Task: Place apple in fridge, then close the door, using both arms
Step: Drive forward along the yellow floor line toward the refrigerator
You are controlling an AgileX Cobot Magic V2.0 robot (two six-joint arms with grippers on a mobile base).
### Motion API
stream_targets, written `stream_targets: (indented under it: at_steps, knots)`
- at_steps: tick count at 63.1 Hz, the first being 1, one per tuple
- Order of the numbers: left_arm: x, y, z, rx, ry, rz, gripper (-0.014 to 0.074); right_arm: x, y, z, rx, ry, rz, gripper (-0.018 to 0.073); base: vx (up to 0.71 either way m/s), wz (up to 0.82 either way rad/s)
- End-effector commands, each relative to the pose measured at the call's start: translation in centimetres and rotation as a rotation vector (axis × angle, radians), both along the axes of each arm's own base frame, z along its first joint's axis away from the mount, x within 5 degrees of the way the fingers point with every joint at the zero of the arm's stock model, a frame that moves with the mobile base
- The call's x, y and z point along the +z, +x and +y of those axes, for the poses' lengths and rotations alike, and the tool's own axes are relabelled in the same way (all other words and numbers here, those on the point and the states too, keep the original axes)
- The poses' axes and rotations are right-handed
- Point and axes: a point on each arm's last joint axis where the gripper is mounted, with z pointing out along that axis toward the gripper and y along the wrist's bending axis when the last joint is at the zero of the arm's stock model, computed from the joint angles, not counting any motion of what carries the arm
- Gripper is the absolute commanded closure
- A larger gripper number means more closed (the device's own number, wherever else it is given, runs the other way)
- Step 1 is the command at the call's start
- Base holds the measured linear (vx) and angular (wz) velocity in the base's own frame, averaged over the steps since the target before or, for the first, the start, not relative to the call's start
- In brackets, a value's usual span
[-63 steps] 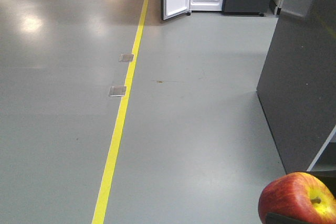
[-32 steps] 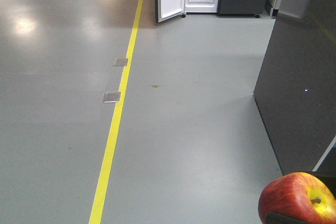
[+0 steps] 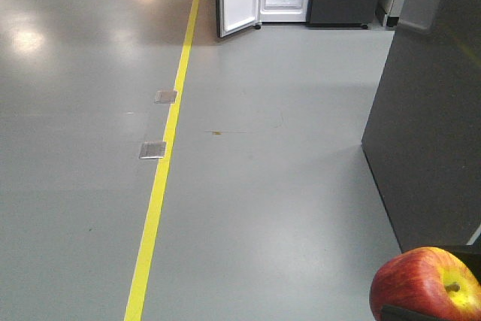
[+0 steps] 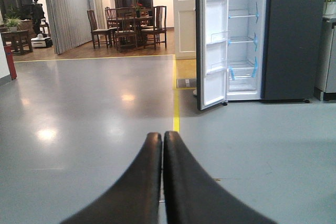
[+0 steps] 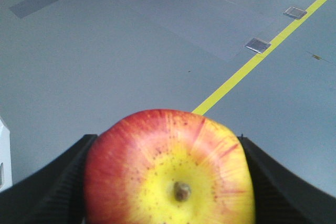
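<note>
Apple [image 5: 170,166] sits pinched in right fingers [image 5: 47,192] — left fingers [image 4: 136,192] pressed together, empty; fridge [image 4: 294,35] far off, door [image 4: 212,40] open.

Even overhead light, with soft glare patches on the glossy floor [image 3: 28,39]. Lining of the fridge [image 4: 241,35] glows bright white. Front view a bit soft and the apple [image 5: 170,169] is sharp up close.

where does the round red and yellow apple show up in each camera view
Exterior front-facing: the round red-and-yellow apple sits in the bottom right corner.
Left wrist: not in it.
Right wrist: bottom centre, filling the black right gripper.
Shared landmark: the yellow floor line, seen in all three views.
</note>
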Motion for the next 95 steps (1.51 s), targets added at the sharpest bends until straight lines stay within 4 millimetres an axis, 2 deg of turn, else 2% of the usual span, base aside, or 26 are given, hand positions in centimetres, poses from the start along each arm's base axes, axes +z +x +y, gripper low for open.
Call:
stream_targets:
  at_steps: [1,95]
  knots:
    - [0.03,-0.07,-0.01,-0.002,-0.003,-0.07,0.0603,1.48,0.23,0.12,-0.008,0.065,-0.077,0.0198,0.16,-0.01]
    - [0.03,-0.07,-0.02,-0.003,-0.003,-0.07,0.0603,1.48,0.22,0.12,-0.008,0.065,-0.076,0.0198,0.19,-0.01]
